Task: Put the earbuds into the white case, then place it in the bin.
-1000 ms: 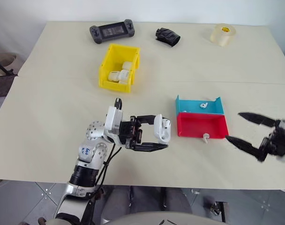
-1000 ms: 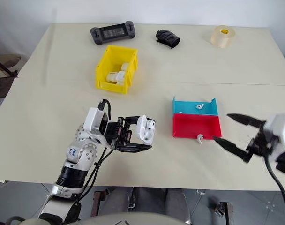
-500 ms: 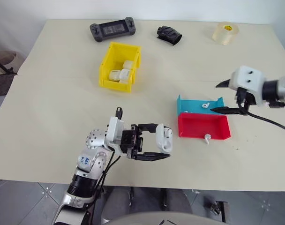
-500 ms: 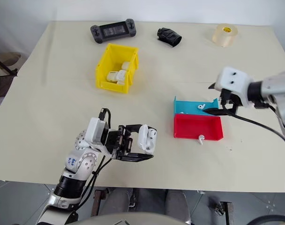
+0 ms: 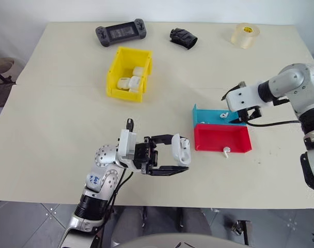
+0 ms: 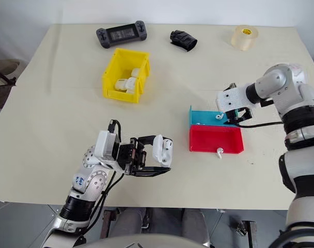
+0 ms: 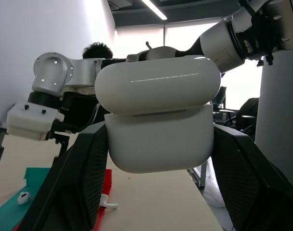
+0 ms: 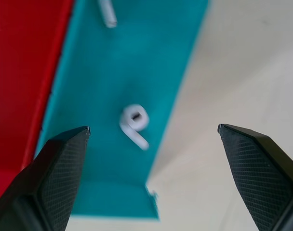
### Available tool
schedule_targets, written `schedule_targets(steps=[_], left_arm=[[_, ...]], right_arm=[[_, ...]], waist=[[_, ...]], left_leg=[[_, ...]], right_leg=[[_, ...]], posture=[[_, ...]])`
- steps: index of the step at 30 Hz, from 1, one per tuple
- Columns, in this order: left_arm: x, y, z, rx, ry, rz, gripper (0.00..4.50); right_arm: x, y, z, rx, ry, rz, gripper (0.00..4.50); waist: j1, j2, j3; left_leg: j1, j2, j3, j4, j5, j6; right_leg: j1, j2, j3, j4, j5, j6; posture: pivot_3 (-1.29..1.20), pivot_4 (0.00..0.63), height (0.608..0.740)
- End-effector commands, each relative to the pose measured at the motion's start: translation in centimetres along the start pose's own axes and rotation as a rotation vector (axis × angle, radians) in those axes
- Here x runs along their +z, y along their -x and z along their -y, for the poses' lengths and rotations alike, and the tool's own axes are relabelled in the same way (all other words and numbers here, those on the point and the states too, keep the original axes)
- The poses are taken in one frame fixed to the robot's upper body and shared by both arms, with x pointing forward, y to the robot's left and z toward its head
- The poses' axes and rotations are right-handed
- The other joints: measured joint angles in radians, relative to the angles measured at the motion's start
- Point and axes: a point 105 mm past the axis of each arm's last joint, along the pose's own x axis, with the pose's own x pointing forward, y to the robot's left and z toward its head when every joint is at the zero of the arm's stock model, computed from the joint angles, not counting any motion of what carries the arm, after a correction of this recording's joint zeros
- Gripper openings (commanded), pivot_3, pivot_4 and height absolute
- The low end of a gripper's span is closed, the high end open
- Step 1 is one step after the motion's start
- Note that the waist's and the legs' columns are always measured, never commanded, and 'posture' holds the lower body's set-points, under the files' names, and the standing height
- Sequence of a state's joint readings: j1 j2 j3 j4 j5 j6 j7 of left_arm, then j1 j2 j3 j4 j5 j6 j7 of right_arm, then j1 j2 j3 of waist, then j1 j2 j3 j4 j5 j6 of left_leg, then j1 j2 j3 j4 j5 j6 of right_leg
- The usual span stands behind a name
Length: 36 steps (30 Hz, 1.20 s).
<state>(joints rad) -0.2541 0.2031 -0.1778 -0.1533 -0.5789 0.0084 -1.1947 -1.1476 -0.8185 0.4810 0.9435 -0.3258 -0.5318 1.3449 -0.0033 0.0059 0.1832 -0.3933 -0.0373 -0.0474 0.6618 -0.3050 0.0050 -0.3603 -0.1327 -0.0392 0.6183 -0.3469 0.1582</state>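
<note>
- White case: glossy, rounded, lid ajar, held above the table's near side.
- Earbuds: one lies in the blue tray, another against the red tray's front edge.
- Bin: yellow, holding several white cases.

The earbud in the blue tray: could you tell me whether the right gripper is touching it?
Apart. The right wrist view shows the earbud lying on the blue tray between wide-open fingers.
</note>
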Motion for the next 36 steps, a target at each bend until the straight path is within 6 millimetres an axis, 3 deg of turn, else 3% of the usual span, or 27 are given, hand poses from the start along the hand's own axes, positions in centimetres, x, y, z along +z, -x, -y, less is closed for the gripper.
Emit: schedule_targets(steps=[1,13,16,19,36], left_arm=[[0.6,-0.4,0.0,-0.012,-0.041,0.017,2.83],[0.7,0.0,-0.2,0.007,-0.058,0.012,2.83],[0.7,0.0,-0.1,0.009,-0.06,0.009,2.83],[0.7,0.2,-0.2,0.01,-0.062,0.006,2.83],[0.9,0.2,-0.5,0.016,-0.077,-0.002,2.83]], right_arm=[[0.0,0.3,0.2,0.017,0.045,-0.01,4.46],[-1.0,-0.1,-0.1,0.079,0.064,-0.091,4.46],[-1.1,-0.2,-0.1,0.087,0.062,-0.098,3.82],[-1.1,-0.4,-0.2,0.087,0.058,-0.095,2.85],[0.0,-1.7,-0.5,0.116,0.084,-0.046,2.85]], waist=[[0.0,0.0,0.0],[0.0,0.0,0.0],[-0.001,0.0,0.0],[-0.001,0.0,0.0],[-0.004,0.0,0.0]], left_leg=[[0.0,0.0,0.0,0.0,0.0,0.0],[0.001,0.0,0.0,0.001,0.0,0.0],[0.001,0.0,0.0,0.001,0.0,0.0],[0.002,0.0,0.0,0.001,0.0,0.0],[0.004,0.001,0.0,0.001,0.0,-0.001]], right_leg=[[0.0,0.0,0.0,0.0,0.0,0.0],[0.001,0.0,0.0,0.002,0.0,0.0],[0.001,0.0,0.0,0.002,0.0,0.0],[0.001,0.0,0.0,0.002,0.0,0.0],[0.002,0.001,0.0,0.003,0.0,0.0]], posture=[[0.0,0.15,0.74],[0.0,0.15,0.74],[0.0,0.15,0.74],[0.0,0.15,0.74],[0.0,0.15,0.74]])
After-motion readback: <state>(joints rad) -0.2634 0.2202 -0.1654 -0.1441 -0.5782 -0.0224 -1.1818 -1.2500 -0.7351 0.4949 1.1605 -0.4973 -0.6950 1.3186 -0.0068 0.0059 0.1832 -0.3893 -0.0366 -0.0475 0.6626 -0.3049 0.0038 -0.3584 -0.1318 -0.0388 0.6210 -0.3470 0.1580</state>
